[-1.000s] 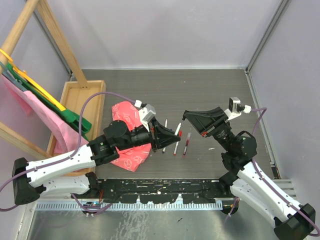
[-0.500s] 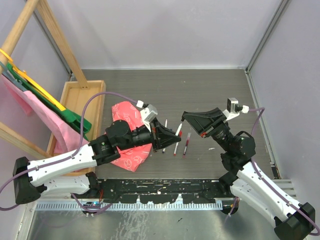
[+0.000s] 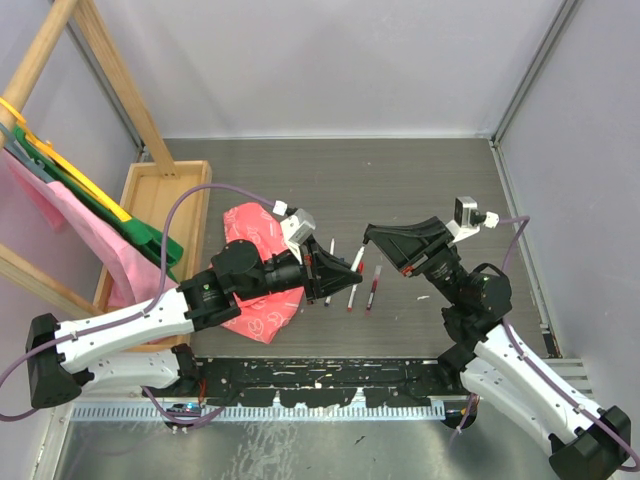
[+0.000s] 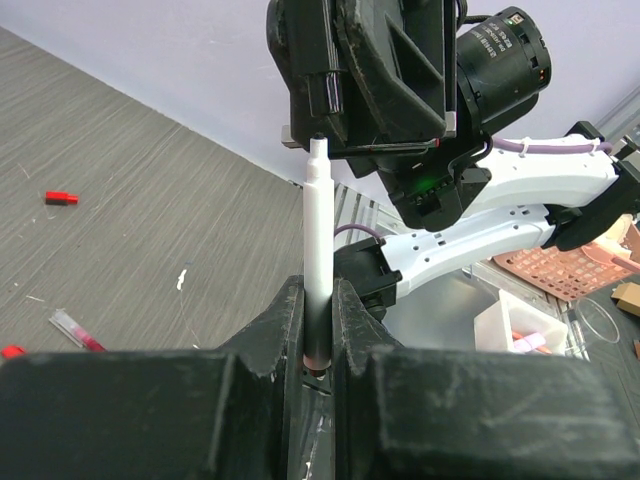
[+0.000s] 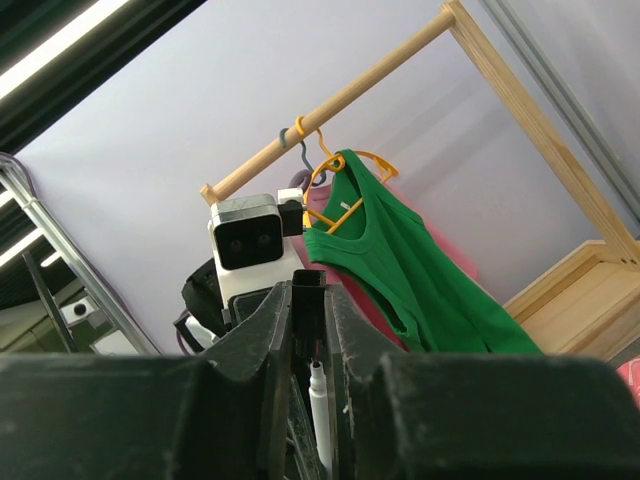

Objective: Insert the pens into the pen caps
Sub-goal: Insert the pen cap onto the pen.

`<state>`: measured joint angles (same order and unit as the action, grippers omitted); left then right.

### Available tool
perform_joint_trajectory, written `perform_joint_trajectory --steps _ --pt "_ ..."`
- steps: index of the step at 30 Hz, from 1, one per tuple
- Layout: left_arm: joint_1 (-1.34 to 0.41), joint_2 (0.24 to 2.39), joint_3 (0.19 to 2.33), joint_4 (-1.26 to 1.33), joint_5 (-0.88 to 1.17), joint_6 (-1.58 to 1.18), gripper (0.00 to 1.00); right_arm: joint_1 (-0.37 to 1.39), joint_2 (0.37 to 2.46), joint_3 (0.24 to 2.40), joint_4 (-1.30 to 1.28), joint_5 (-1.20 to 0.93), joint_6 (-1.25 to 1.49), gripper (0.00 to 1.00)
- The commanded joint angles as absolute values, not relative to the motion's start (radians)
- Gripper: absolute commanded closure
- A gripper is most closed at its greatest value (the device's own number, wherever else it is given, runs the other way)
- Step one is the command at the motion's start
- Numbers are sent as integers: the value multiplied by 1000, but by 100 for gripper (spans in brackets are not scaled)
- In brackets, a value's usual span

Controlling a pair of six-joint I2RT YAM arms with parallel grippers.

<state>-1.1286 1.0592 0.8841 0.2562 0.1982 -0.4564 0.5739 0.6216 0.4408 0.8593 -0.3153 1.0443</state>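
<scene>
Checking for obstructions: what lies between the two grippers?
Only the white pen, clamped in the left gripper, its tip reaching up to the right gripper, which holds a black cap. The left wrist view shows it.

My left arm and right arm wear white shells over black joint housings. A lilac cable loops along each. The left claw and right claw are matte black and scuffed at the edges, with ribbed triangular sides. A pale grey camera block rides each wrist.
</scene>
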Motion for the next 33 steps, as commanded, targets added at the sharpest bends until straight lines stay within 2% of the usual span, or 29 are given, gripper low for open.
perform_joint_trajectory --steps 1,33 --pt "-1132 1042 926 292 191 -451 100 580 611 441 902 -305 1045 100" --pt "-1132 1047 923 312 169 -457 100 595 613 416 899 -310 1039 100"
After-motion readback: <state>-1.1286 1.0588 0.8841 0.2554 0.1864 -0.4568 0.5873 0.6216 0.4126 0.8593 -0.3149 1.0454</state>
